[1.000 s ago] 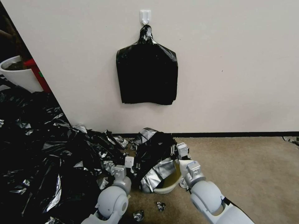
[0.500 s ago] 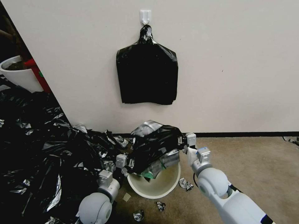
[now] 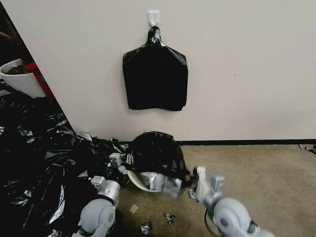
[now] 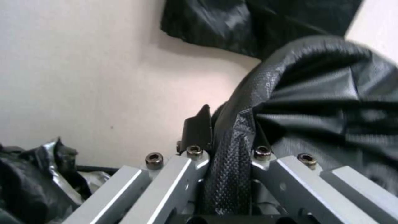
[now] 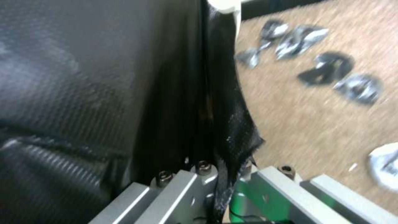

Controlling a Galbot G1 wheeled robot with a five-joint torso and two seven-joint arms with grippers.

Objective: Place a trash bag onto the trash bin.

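The trash bag (image 3: 154, 151) is a glossy black sheet puffed up into a dome by the wall's foot. It lies over the trash bin (image 3: 135, 180), a cream bucket on the carpet with only a strip of rim showing. My left gripper (image 3: 126, 160) is at the bag's left edge, shut on a fold of the plastic (image 4: 232, 146). My right gripper (image 3: 194, 176) is at the bag's near right corner, shut on a bunched strip of the bag (image 5: 219, 137). A bit of the bin's pale rim (image 5: 224, 4) shows past that strip.
A flat black bundle (image 3: 154, 82) hangs from a white hook (image 3: 153, 17) on the wall above. A big heap of black plastic (image 3: 46, 158) lies at the left, with a white planter (image 3: 19, 80) behind it. Small plastic scraps (image 3: 169, 218) lie on the tan carpet.
The bag has ballooned and come down over the bin's mouth, hiding its inside. My left gripper moved up and left; my right gripper swung down toward me.
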